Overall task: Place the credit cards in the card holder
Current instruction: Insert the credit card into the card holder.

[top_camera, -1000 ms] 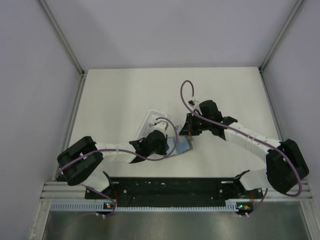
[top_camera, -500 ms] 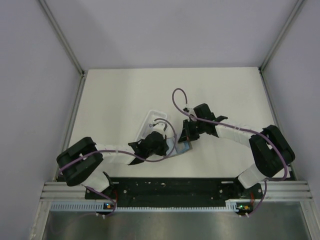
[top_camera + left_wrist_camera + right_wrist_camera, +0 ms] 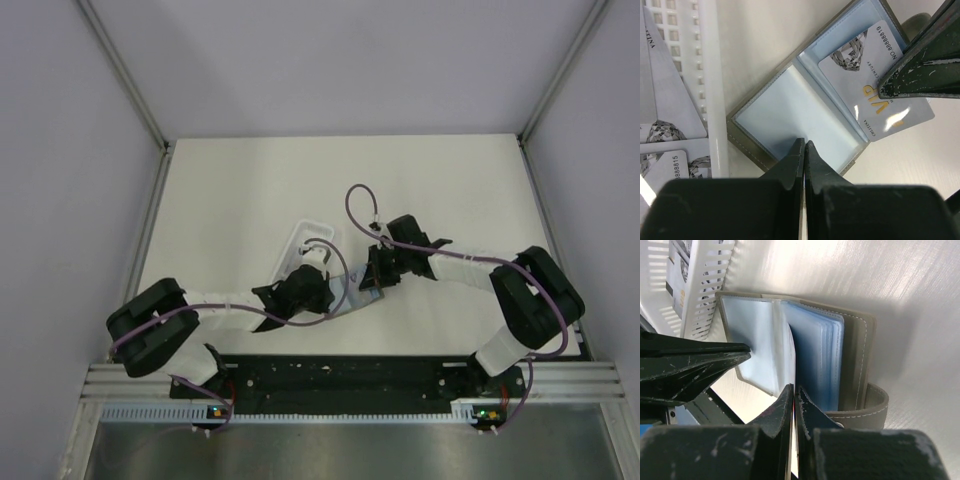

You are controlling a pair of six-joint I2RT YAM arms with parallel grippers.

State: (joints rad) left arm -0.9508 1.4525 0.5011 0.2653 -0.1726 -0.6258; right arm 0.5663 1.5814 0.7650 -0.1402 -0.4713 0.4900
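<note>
The card holder (image 3: 785,107) lies open on the table, bluish pockets up, next to the white tray. My left gripper (image 3: 804,145) is shut, its tips resting on the holder's left pocket page. A silvery credit card (image 3: 875,85) printed "VIP" sits partly inside the right pocket. My right gripper (image 3: 794,388) is shut on that card's outer edge, seen edge-on at the holder (image 3: 857,355). The right fingers (image 3: 920,75) cover part of the card. In the top view both grippers meet at the holder (image 3: 362,293).
The long white slotted tray (image 3: 710,75) lies left of the holder and holds more credit cards (image 3: 665,100). It also shows in the top view as the tray (image 3: 305,245). The holder's snap strap (image 3: 865,407) curls at its outer edge. Bare table lies around.
The right arm folded in, its elbow drawn toward its base, and its gripper came down toward the holder. The left gripper barely shifted. Both stayed shut.
</note>
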